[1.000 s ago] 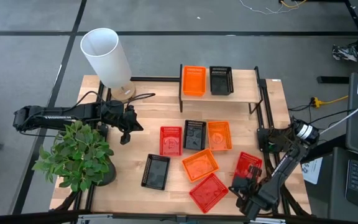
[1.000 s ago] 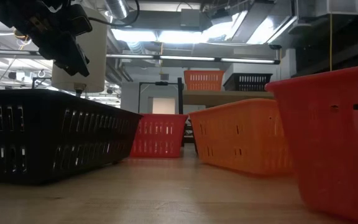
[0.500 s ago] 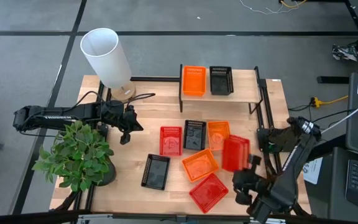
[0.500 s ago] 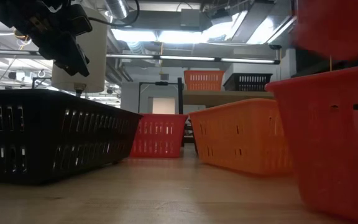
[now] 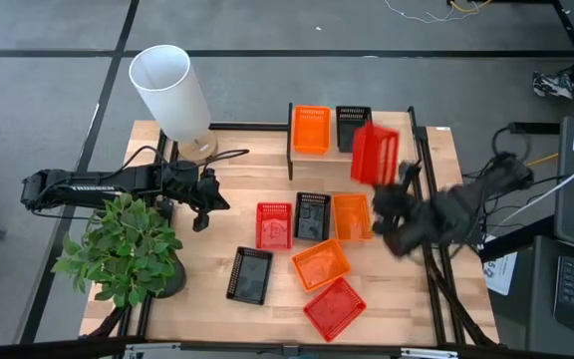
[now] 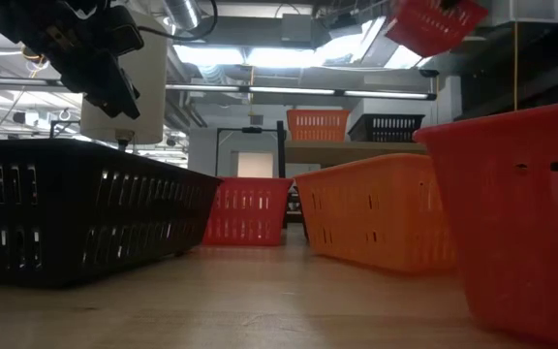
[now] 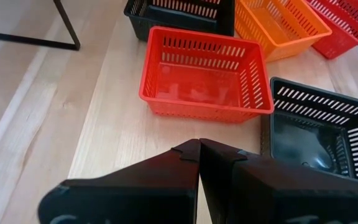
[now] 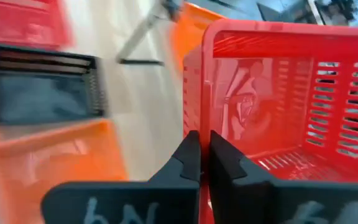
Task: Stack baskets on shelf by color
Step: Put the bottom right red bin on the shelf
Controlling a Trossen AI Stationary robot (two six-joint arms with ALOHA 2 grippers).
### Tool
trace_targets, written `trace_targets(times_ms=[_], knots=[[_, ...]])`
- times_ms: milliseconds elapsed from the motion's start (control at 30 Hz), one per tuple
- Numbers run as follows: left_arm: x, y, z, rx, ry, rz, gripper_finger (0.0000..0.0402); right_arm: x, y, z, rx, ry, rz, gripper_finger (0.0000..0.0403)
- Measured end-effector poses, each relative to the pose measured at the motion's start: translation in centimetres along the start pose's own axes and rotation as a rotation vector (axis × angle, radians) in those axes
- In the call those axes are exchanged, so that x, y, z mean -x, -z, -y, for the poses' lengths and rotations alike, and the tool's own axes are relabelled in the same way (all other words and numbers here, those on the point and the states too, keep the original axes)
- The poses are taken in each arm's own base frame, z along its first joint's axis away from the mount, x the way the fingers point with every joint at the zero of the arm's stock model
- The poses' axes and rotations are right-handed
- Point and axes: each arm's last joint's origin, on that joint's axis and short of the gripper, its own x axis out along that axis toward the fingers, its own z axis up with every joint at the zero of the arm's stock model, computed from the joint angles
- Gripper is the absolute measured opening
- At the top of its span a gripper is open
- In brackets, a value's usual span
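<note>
My right gripper [image 5: 387, 187] is shut on a red basket [image 5: 374, 153] and carries it in the air just in front of the shelf [image 5: 407, 148], at its right part. That basket shows high and tilted in the low view [image 6: 434, 21]. On the shelf stand an orange basket [image 5: 312, 130] and a black basket [image 5: 351, 120], the black one partly hidden behind the carried basket. My left gripper [image 5: 203, 211] hovers shut at the table's left, short of another red basket [image 7: 204, 74]. My right gripper pinches one side wall of the red basket at its rim [image 8: 197, 106], with one finger inside the basket and one outside. The basket is lifted clear of the table and hangs tilted, its open side turned sideways.
On the table lie a red basket [image 5: 274, 225], a black one [image 5: 312, 214], two orange ones [image 5: 351, 216] [image 5: 320, 263], a red one [image 5: 334, 306] and a black one [image 5: 249, 274]. A white lamp [image 5: 172, 90] and a potted plant [image 5: 123, 249] stand at the left.
My right gripper has lifted the red basket off the table's near right corner and carried it quickly up and toward the far edge, to just in front of the shelf. The basket has tipped from lying flat to standing on edge in the air.
</note>
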Motion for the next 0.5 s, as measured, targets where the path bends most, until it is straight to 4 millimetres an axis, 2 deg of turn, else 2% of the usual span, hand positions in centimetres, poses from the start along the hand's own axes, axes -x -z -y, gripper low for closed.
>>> trace_targets(times_ms=[133,267,367,500], knots=[[0.0,0.0,0.0,-0.001,-0.008,0.001,0.0000,-1.1,1.5,4.8,0.044,-0.014,-0.086,0.0002],[0.0,0.0,-0.1,-0.002,-0.051,0.004,0.0000,-1.8,2.9,8.4,0.074,0.002,-0.161,0.0002],[0.0,0.0,-0.1,-0.002,-0.052,0.004,0.0000,-2.5,3.8,10.0,0.063,-0.040,-0.237,0.0002],[0.0,0.0,-0.2,-0.001,-0.052,0.004,0.0000,-3.9,4.1,11.2,0.025,-0.095,-0.328,0.0002]])
